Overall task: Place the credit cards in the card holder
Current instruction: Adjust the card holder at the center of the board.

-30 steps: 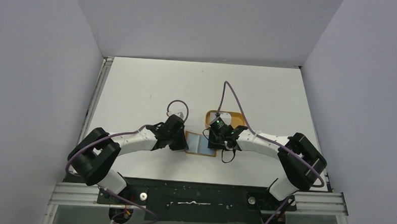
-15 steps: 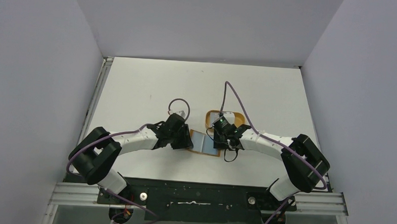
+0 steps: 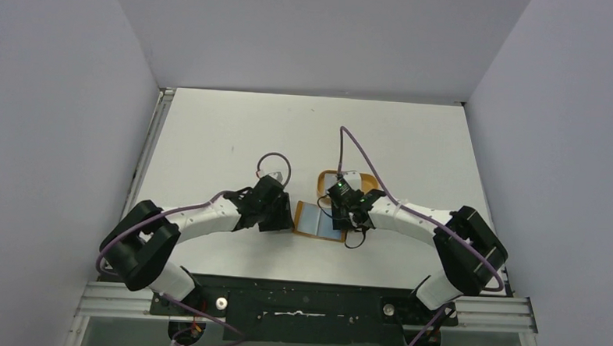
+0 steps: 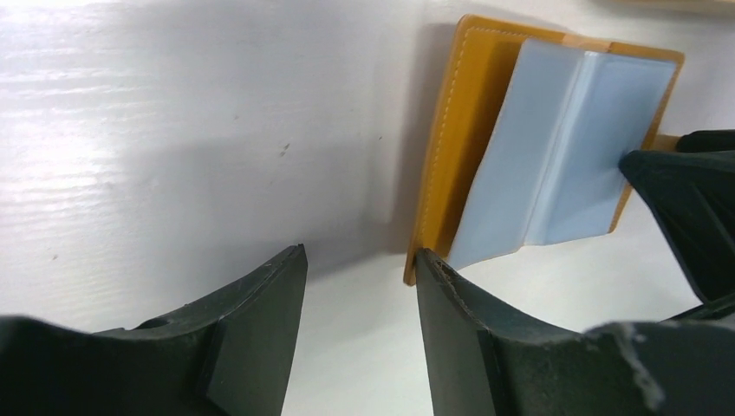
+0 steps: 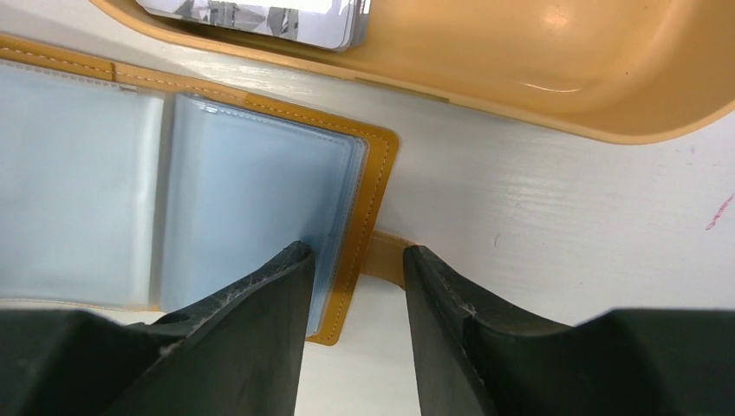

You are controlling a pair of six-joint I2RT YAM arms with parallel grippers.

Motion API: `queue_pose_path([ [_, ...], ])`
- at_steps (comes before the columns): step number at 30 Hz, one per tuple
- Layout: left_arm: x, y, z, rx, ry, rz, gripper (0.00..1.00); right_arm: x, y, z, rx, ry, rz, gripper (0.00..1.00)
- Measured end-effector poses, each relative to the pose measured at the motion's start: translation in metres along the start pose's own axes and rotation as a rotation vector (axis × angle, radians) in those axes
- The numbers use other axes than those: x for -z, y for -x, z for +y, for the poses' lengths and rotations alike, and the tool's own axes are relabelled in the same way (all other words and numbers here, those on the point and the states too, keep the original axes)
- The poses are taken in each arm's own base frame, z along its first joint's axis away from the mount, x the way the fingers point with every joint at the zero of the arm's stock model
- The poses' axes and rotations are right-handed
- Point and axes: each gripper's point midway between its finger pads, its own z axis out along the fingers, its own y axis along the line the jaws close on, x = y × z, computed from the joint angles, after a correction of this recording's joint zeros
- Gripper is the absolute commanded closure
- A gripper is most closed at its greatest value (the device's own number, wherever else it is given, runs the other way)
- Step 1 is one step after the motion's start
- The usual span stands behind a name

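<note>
**Holder lay open, cards waited in the tray**

From the top camera, the card holder [image 3: 319,220] lay spread open on the white surface [image 3: 211,138], its long axis running left to right, squarely between the two arms. The left pincer [image 3: 280,216] sat just beside its left end and the right pincer [image 3: 341,213] was over its right end. The orange tray [image 3: 363,178] lay just beyond, on the right arm's side.

On the left wrist camera, the left pincer [image 4: 360,260] had its fingers apart with nothing between them. The card holder [image 4: 468,130] lay just ahead and to the right, its clear sleeves [image 4: 563,156] facing up.

On the right wrist camera, the right pincer [image 5: 354,260] had its fingers apart too, straddling the holder's right edge. One finger rested on the sleeve, pinning it by the look of it, not clamping. The credit cards [image 5: 260,19] lay in the tray [image 5: 555,78], straight ahead past the holder. The right arm was clearly the nearer one to fetch them.
</note>
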Motion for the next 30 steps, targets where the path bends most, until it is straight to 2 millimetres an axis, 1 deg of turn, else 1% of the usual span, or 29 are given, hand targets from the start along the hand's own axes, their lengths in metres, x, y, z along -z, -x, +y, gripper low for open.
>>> queue_pose_path([
  [6,0.011,-0.006,0.012,-0.017,0.049,0.020,0.50,0.001,-0.001,-0.001,0.032,-0.009,0.009,0.56],
  [9,0.023,-0.004,0.011,-0.018,0.041,0.007,0.49,0.002,0.000,0.000,0.045,-0.012,0.013,0.56],
  [12,0.039,0.005,0.000,-0.018,-0.006,-0.037,0.50,0.002,0.001,0.001,0.057,-0.012,0.015,0.56],
  [15,0.058,0.018,-0.016,-0.017,-0.087,-0.099,0.53,0.004,0.002,0.003,0.064,-0.011,0.014,0.56],
  [18,0.072,0.028,-0.040,-0.012,-0.204,-0.144,0.62,0.004,0.002,0.003,0.069,-0.013,0.014,0.56],
  [20,0.076,0.032,-0.054,-0.010,-0.269,-0.155,0.70,0.004,0.002,0.003,0.069,-0.013,0.015,0.56],
  [22,0.074,0.033,-0.066,-0.014,-0.324,-0.148,0.78,0.005,0.002,0.003,0.069,-0.013,0.014,0.56],
  [25,0.061,0.027,-0.078,-0.021,-0.364,-0.110,0.88,0.005,0.003,0.004,0.069,-0.012,0.013,0.56],
  [30,0.032,0.012,-0.080,-0.018,-0.358,-0.027,0.92,0.003,0.004,0.005,0.072,-0.015,0.019,0.56],
])
